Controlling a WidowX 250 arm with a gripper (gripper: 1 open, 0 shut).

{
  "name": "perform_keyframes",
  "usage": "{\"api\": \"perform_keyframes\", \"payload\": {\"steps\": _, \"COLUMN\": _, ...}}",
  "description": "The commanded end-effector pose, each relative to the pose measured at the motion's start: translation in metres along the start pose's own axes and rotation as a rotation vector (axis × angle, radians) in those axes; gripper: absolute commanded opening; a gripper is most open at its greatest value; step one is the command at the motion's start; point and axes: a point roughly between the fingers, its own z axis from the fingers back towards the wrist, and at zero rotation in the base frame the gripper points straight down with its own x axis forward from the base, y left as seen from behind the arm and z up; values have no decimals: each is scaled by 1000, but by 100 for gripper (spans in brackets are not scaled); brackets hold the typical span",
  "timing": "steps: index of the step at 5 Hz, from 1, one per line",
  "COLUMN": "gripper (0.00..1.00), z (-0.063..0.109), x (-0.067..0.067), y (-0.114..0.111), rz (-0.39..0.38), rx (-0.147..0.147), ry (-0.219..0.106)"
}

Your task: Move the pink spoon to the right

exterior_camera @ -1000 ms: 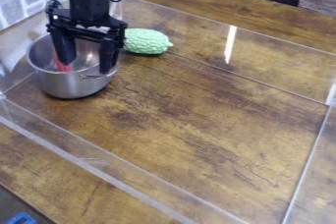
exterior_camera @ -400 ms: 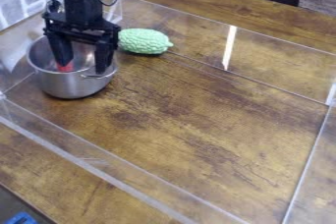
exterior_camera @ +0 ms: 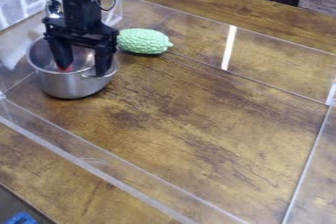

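Spread gripper over the pot, upper left of frame; pink spoon showing between its fingers

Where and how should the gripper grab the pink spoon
I'd go for the red-pink handle of the pink spoon, from above: it shows just inside the steel pot, whose wall likely blocks a sideways approach. Its bowl isn't clearly visible.

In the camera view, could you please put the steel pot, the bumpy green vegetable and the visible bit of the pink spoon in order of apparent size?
1. Steel pot
2. Bumpy green vegetable
3. Visible bit of the pink spoon, mostly hidden
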Motion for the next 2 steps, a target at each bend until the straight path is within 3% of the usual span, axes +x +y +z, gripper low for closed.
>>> {"api": "perform_keyframes", "payload": {"steps": 1, "gripper": 100, "z": 6, "x": 7, "y": 14, "rz": 29, "rx": 4, "ry": -44}}
{"api": "perform_keyframes", "payload": {"steps": 2, "gripper": 100, "z": 0, "x": 9, "y": 17, "rz": 30, "rx": 4, "ry": -48}}
